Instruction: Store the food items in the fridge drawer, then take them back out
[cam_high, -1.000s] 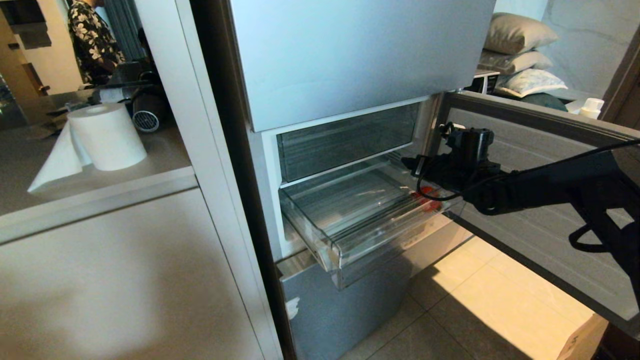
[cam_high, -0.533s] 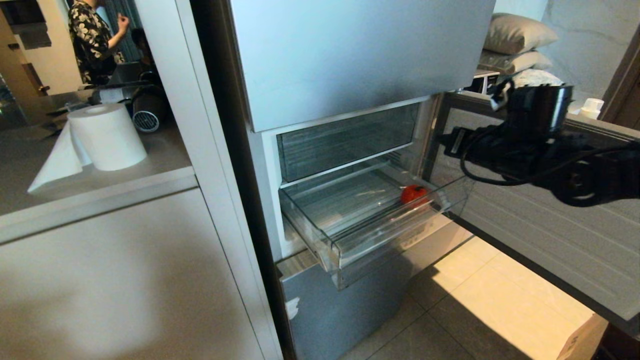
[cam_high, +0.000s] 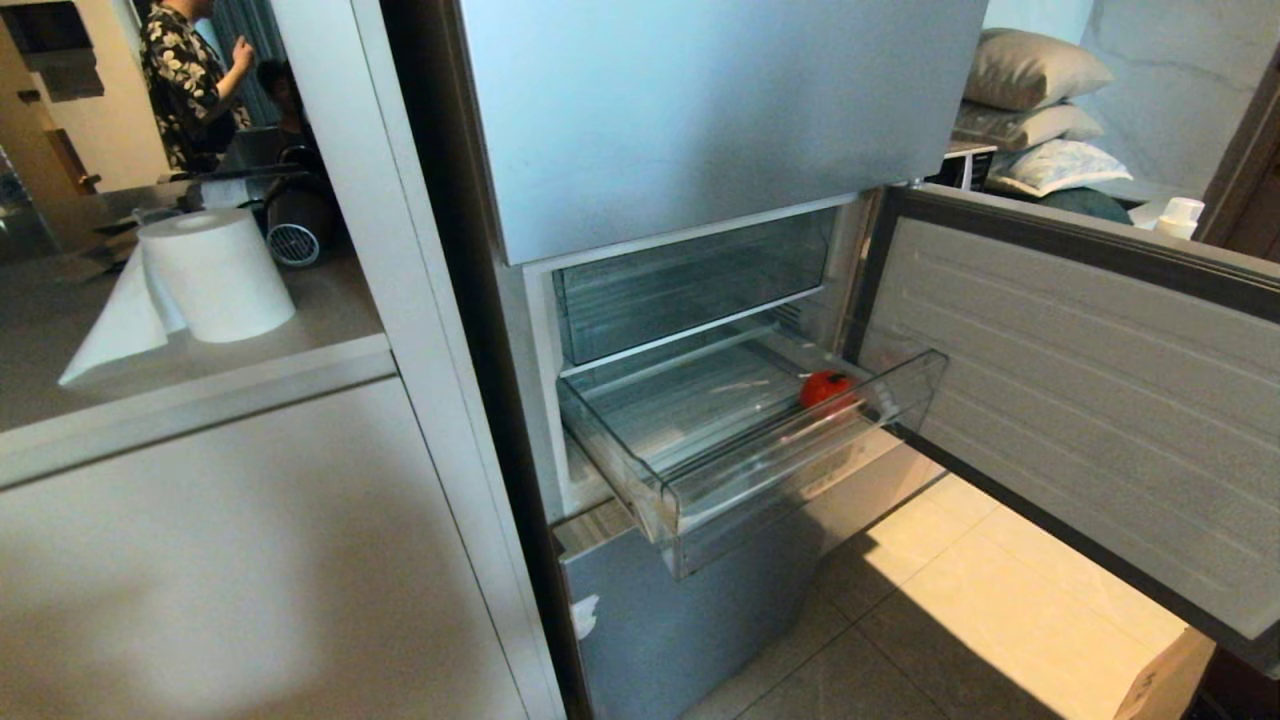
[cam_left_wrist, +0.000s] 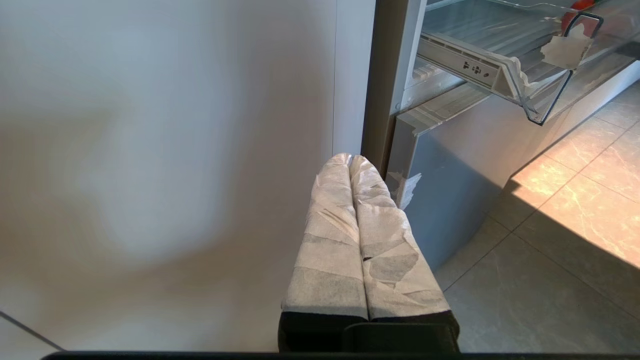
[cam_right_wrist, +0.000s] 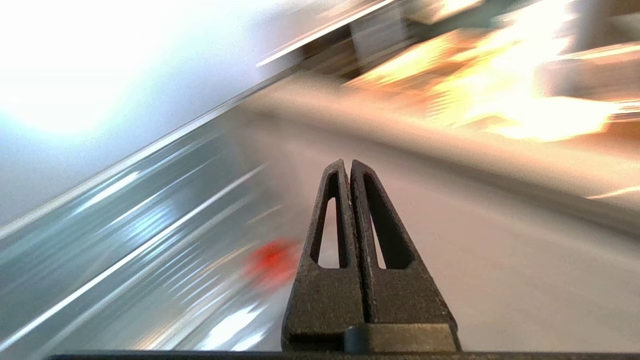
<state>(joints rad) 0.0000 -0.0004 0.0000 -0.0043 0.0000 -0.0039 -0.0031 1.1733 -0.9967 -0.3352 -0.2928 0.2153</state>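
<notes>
The right arm has left the head view since the earlier frame, where it reached over the drawer (cam_high: 700, 470); its gripper (cam_right_wrist: 349, 167) now shows only in its own wrist view, fingers pressed together and empty, swinging past blurred surroundings with a red smear to one side. The person (cam_high: 190, 80) in the background has also raised a hand.

One tomato (cam_high: 827, 388) sits alone in the drawer, at the right front corner, close to the right wall and near the open door (cam_high: 1080, 400). It lies there, I judge, because that is the corner nearest to where the right arm reaches in; the ribbed floor probably keeps it from rolling forward. The drawer is pulled well out under the clear-fronted compartment (cam_high: 690, 285), which leaves room to come in from above. The door stands wide to the right for the same reason.

The tomato is nearly round, so it has no real long axis. A small stem or mark seems to show on top, but I cannot tell which way it points.

The left gripper (cam_left_wrist: 350, 160) hangs low beside the white cabinet (cam_left_wrist: 165, 165), its taped fingers closed together on nothing, parked out of the way. With one piece stored and the hand free, the storing half looks under way.
</notes>
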